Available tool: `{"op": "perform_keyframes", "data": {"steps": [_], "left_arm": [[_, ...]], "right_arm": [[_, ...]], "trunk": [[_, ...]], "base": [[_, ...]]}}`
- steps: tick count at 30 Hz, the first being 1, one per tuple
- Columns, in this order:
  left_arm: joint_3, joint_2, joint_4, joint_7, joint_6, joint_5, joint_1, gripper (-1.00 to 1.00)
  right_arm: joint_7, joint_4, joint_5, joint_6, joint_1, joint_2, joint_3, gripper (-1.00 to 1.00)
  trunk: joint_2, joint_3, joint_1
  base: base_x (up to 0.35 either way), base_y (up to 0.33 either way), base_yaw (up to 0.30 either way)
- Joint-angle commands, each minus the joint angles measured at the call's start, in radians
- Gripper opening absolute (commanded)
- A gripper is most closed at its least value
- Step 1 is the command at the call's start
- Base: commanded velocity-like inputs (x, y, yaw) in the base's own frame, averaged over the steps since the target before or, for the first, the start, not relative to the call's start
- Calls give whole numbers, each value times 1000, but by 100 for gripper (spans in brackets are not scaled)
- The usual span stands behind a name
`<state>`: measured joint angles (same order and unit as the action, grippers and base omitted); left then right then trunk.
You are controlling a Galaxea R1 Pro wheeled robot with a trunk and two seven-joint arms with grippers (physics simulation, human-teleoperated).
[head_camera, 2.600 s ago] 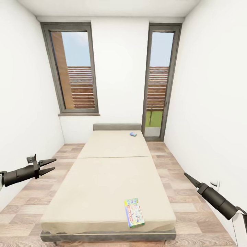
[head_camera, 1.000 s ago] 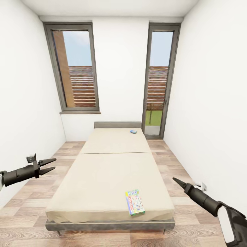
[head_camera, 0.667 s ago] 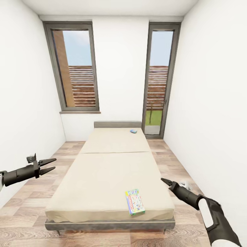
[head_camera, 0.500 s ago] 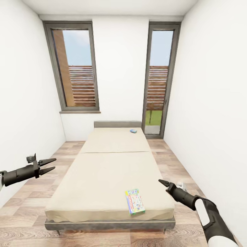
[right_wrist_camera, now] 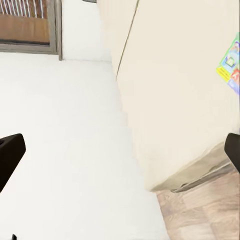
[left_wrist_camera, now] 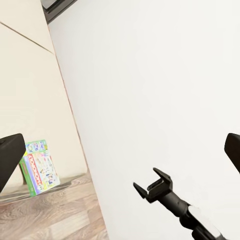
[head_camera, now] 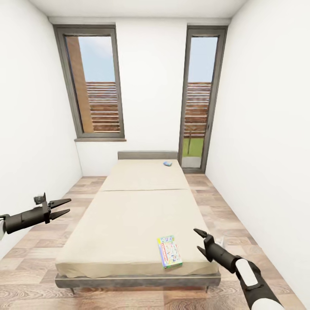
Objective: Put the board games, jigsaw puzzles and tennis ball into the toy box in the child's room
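Head view: two black grippers, both with fingers spread and empty. The right gripper (head_camera: 200,240) hovers above the near right corner of one cream two-panel bed (head_camera: 129,215), just beside one busy multicolour flat board game box (head_camera: 168,253); its lettering is too small to read. The left gripper (head_camera: 60,207) hangs over brown wood-plank floor (head_camera: 38,254). One small blue game box (head_camera: 167,163) lies near the grey headboard (head_camera: 147,155). Beyond stand two tall grey-framed windows (head_camera: 95,84).
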<state>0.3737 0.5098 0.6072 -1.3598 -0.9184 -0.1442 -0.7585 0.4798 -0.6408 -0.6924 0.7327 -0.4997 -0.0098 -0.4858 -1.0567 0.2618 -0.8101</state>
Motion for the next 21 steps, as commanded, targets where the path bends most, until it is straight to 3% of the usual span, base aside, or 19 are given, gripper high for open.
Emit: {"op": "perform_keyframes", "data": {"steps": [1,4,7,15,19,21], "left_arm": [[1,0,0,-2,-10,-2,-1,100],[0,0,-1,-2,-10,-3,-1,100],[0,0,-1,-2,-10,-3,-1,100],[1,-5,-1,-26,-17,-6,-1,100],[-6,-37,10,-85,-20,-6,-1,100],[-29,-54,30,-127,-21,-6,0,100]], "right_arm": [[-15,21,-21,7,-4,-2,-5,100],[-116,109,-71,8,-35,-9,-6,100],[-164,143,-86,8,-50,-11,-7,100],[-195,165,-95,8,-61,-13,-7,100],[-196,166,-96,12,-62,-15,-7,100],[-197,167,-95,12,-63,-15,-7,100]], "trunk": [[-8,5,-4],[-29,14,-16],[-50,23,-27],[-106,48,-58],[-134,61,-73],[-148,67,-81]], "base": [[0,0,0],[0,0,0],[0,0,0],[0,0,0],[0,0,0],[0,0,0]]}}
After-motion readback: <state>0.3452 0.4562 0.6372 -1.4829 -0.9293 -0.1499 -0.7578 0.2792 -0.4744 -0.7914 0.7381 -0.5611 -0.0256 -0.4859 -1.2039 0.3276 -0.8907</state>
